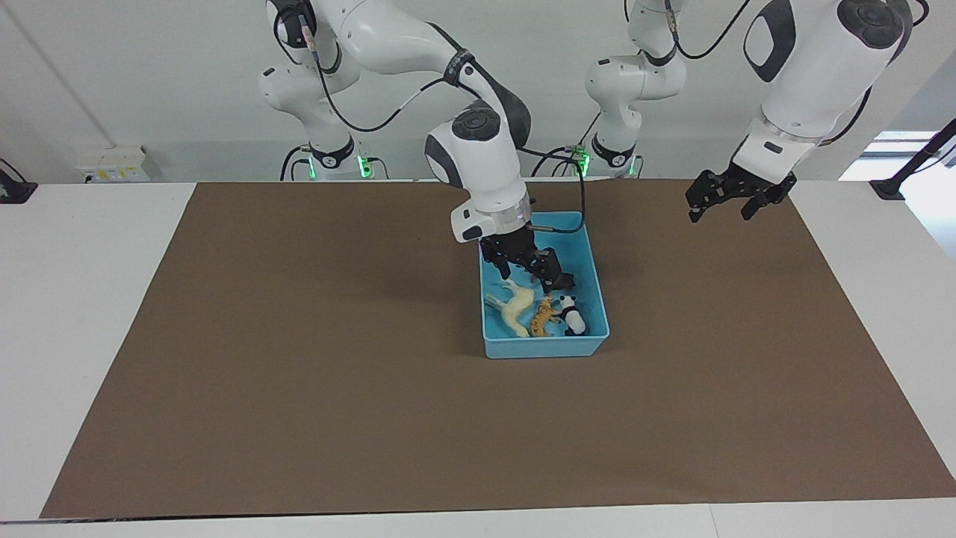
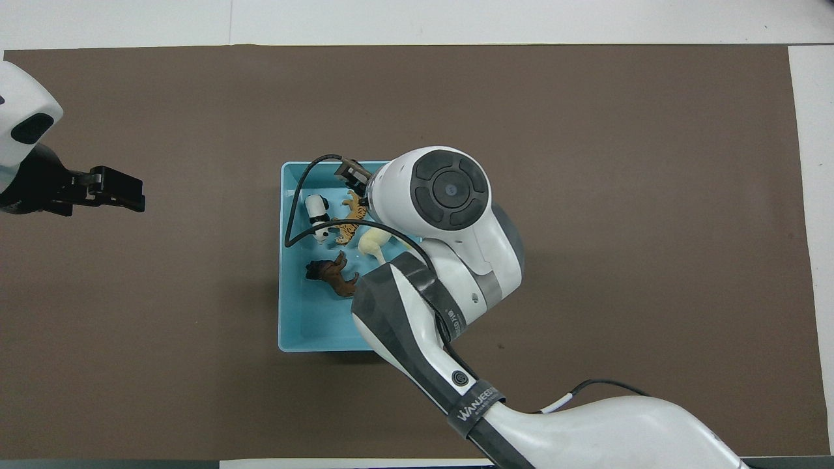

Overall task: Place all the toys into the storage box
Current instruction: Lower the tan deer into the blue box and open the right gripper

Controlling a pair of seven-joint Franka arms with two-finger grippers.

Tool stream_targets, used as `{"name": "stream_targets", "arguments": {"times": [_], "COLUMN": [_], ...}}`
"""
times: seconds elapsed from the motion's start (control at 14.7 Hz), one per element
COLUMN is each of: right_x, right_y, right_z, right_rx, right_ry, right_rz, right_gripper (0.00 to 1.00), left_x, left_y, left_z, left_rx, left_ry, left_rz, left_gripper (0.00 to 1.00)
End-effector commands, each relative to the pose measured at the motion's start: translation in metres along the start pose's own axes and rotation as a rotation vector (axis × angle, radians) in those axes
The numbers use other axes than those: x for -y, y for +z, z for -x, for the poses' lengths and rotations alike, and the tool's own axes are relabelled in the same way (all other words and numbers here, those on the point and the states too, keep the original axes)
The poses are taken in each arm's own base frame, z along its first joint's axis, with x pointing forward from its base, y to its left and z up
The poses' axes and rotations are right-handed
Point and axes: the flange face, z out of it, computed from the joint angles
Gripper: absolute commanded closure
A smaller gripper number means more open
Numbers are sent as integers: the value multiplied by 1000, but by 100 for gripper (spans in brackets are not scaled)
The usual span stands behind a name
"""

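The light blue storage box (image 1: 597,299) stands at the middle of the brown mat and also shows in the overhead view (image 2: 287,312). Four toys lie in it: the cream-white horse (image 1: 511,308) (image 2: 373,244), the orange tiger (image 1: 544,317) (image 2: 348,225), the panda (image 1: 573,317) (image 2: 317,215) and the dark brown animal (image 1: 562,284) (image 2: 333,277). My right gripper (image 1: 539,270) reaches down into the box, open, over the tiger, and the brown animal lies free on the floor of the box. In the overhead view the arm hides this gripper. My left gripper (image 1: 723,211) (image 2: 117,189) waits open and empty.
A brown mat (image 1: 299,373) covers most of the white table. The left gripper hangs above the mat toward the left arm's end, apart from the box. A black cable (image 2: 306,195) from the right wrist loops over the box.
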Motion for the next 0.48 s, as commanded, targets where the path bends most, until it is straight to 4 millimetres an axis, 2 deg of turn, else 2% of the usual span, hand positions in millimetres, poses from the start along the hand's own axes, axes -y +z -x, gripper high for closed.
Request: {"name": "stream_targets", "arguments": {"times": [0.0,0.2,0.34,0.41], "right_x": [-23,-53,-78,-97], "right_y": [-49,-89,-129,-152], "right_z": [-48,-90,-119,-139], "right_rx": [-23,-7,-3,0], "right_ry": [-65,-204,-272,-305], "right_rz": [46,98,119,131], "right_gripper": [0,0,0,0], "left_x": [-1,2,6,6], "left_y": [-5,-6,-6,-6], "left_z": [5,5,5,5], "left_rx": [10,10,10,8], "left_ry": [8,2,-6,-7], "left_rz": [6,7,5,6], "left_gripper": [0,0,0,0]}}
